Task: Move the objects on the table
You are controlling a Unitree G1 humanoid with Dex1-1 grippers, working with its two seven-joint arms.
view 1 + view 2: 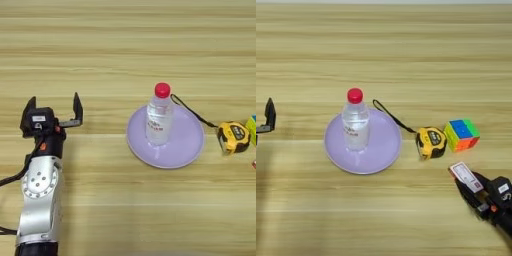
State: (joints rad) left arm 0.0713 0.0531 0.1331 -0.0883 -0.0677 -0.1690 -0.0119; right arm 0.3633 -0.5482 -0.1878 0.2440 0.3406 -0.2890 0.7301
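Note:
A small clear bottle (pixel 160 120) with a red cap stands upright on a lilac plate (pixel 187 145) mid-table. To its right lies the yellow-and-black tape measure (pixel 431 142); its black cord (pixel 391 116) runs back to the plate's far rim. My left gripper (pixel 54 104) hovers open and empty, left of the plate and well apart from it. At the lower right, my right gripper (pixel 466 184) is shut on the small flat red-and-white box (pixel 463 174), just in front of the tape measure.
A multicoloured puzzle cube (pixel 461 135) sits just right of the tape measure. The wooden table (pixel 125 50) stretches bare behind the plate.

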